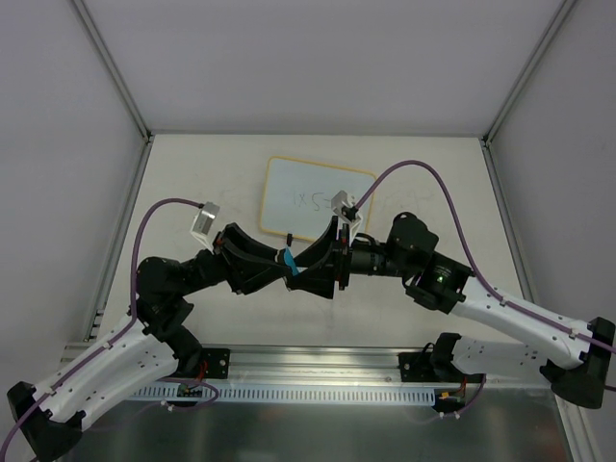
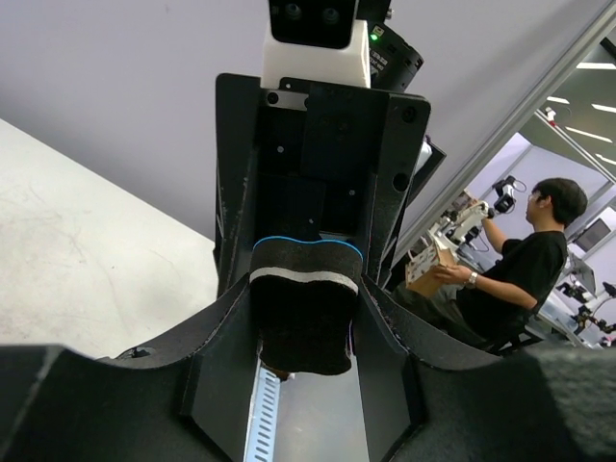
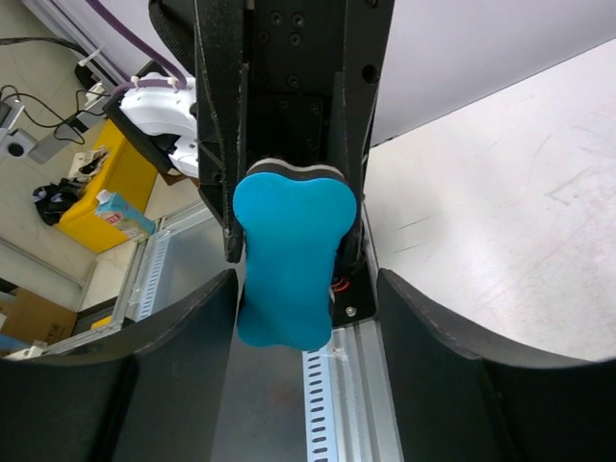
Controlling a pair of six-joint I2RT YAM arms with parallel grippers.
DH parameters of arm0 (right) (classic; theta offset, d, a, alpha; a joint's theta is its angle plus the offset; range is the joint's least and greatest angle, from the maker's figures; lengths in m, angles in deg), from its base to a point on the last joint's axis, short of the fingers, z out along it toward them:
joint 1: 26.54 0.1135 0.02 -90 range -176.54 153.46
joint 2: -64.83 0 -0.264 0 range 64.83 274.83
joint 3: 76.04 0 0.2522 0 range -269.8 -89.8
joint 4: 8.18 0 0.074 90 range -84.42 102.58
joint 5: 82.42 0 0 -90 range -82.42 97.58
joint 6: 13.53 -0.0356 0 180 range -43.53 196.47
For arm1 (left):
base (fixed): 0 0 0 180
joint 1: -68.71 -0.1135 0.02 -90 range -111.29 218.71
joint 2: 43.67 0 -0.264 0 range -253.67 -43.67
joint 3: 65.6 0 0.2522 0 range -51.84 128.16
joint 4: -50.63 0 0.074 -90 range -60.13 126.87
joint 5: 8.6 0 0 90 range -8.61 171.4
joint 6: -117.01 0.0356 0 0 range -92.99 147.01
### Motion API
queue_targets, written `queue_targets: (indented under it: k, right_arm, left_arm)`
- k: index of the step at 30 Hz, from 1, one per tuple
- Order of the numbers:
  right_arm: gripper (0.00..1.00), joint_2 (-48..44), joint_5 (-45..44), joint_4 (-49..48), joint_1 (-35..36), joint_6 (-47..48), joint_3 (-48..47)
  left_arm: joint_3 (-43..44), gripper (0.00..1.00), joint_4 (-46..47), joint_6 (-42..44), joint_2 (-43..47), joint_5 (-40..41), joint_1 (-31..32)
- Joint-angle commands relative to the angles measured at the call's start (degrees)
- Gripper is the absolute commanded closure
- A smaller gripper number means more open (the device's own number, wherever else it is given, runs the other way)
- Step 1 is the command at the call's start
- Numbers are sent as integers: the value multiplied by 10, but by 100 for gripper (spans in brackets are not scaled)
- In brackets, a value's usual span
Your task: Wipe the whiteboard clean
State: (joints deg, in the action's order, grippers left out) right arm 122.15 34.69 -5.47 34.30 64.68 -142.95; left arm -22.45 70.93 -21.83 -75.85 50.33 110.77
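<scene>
The whiteboard (image 1: 300, 188) lies flat on the table (image 1: 433, 173), in the upper middle of the top view. Its long axis runs left to right, with the right end a little lower. Some faint dark writing (image 1: 313, 200) shows near its centre.

Both arms meet just below the board's lower edge, tip against tip. The blue eraser (image 3: 294, 250) hangs between them, with its long axis across the line from one wrist to the other.

The left gripper (image 2: 306, 308) has its fingers pressed on both sides of the eraser, so I judge that it is the one holding. The right gripper (image 3: 308, 289) stands wider: in its own view the near side of the eraser sits between its fingers, but on the right side a gap shows. I judge that it is spread around the eraser and does not clamp it.

For the coming move, the board is toward the top of the frame from both tips. The right wrist already covers the board's lower right corner in the top view, so both arms are about equally near. How high the eraser hangs above the table I cannot tell.

The felt side must be turned down and carried up the frame, then swept along the long axis. Bare table surrounds the board on all sides, and the walls at the picture's left and right stand well apart from it. The two arms cross closely, so they have to separate first.
</scene>
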Motion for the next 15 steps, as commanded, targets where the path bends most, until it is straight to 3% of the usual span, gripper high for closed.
queue_targets:
  k: [1,4,11,14,15]
  right_arm:
    - [36,-19,-27,-17,0,14,-5]
    - [29,-37,-30,-13,-1,18,11]
    - [26,-91,-22,-3,-28,7,58]
    - [26,-125,-10,-3,-70,-9,100]
    - [26,-133,-8,-3,-84,-12,110]
  left_arm:
    - [10,92,29,9,4,-11,6]
    - [17,92,8,19,8,-11,6]
    - [25,93,-28,39,22,3,5]
    - [40,94,-79,66,27,24,5]
    - [47,100,-138,75,28,38,5]
